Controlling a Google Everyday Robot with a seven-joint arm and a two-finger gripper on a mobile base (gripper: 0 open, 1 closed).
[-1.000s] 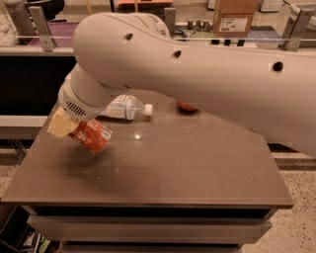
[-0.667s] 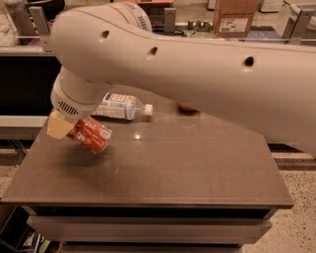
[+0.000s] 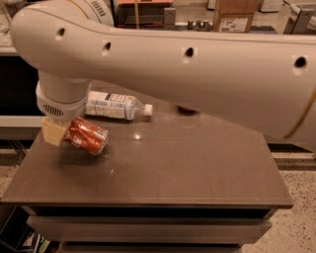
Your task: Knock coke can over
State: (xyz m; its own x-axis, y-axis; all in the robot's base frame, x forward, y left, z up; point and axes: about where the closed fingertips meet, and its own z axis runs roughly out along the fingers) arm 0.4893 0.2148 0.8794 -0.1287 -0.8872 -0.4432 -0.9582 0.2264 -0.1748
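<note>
**Coke can tipped almost flat, in the gripper at the left of the worktop**

You see the small red-orange aluminium coke can (image 3: 88,136) over the left part of the dark brown wooden worktop (image 3: 197,173). The can is not upright. It is tilted strongly, almost on its side, and its silver end points to the right and a little toward you. Its other end touches the pale yellow gripper (image 3: 53,132), which hangs just under the round white wrist of the arm, above the left side of the worktop. The gripper is closed on the can and is holding it. The can does not rest fully on the worktop; a soft shadow lies under it.

Just behind the can lies a clear plastic bottle with a white label (image 3: 114,105), on its side, with its white cap pointing right. The bottle and the can are near but apart. Farther right, a small red round object (image 3: 187,108) shows partly under the thick white robot arm (image 3: 207,74), which crosses the whole upper part of the view. Behind the arm stands a brown cardboard box (image 3: 236,15).
</note>
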